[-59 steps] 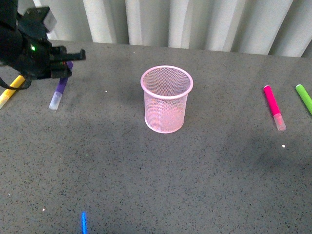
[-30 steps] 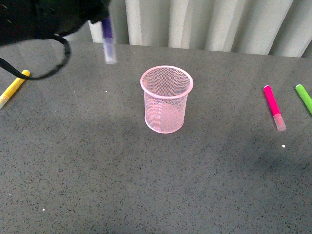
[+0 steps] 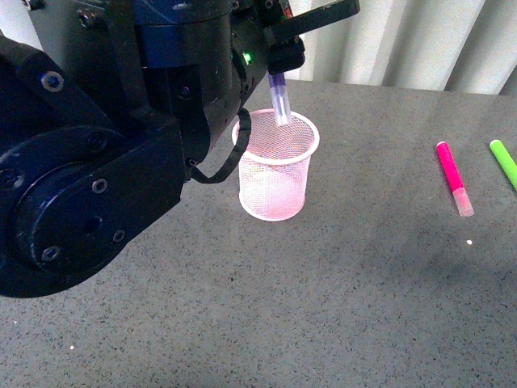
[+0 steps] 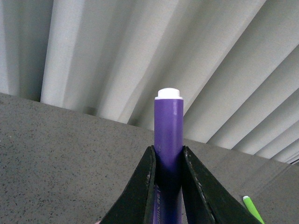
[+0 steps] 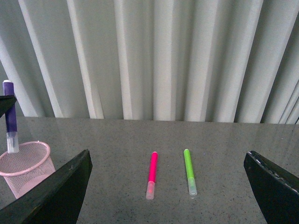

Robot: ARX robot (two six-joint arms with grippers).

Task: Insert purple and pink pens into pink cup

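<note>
Looking out from the front, I am facing a gray speckled table (image 3: 347,307) with a white pleated curtain (image 3: 388,40) hanging behind its far edge. My left arm (image 3: 97,162) is filling the left of the picture, dark and bulky. My left gripper (image 3: 277,71) is gripping the purple pen (image 3: 280,99), which is hanging nearly upright with its pale translucent cap pointing down. The cap end is sitting at the mouth of the pink cup (image 3: 252,202), a pale pink wire-mesh holder standing upright near the middle of the table. Nothing but that cap is showing in the cup. Well off to the right, the pink pen (image 3: 451,171) is lying flat, pale cap toward me, and a green marker (image 3: 504,163) is lying just beside it, farther right.

Through the left wrist camera, I am seeing my two black fingers (image 4: 140,191) pinching the purple barrel between them, its white end plug sticking up against the curtain folds.

Through the right wrist camera, my right gripper (image 5: 168,161) is standing wide apart and grasping nothing, hovering over the table. The pink pen and green marker are lying side by side, apart from each other. At the edge, the purple pen's cap is dipping just inside the cup's rim.
</note>
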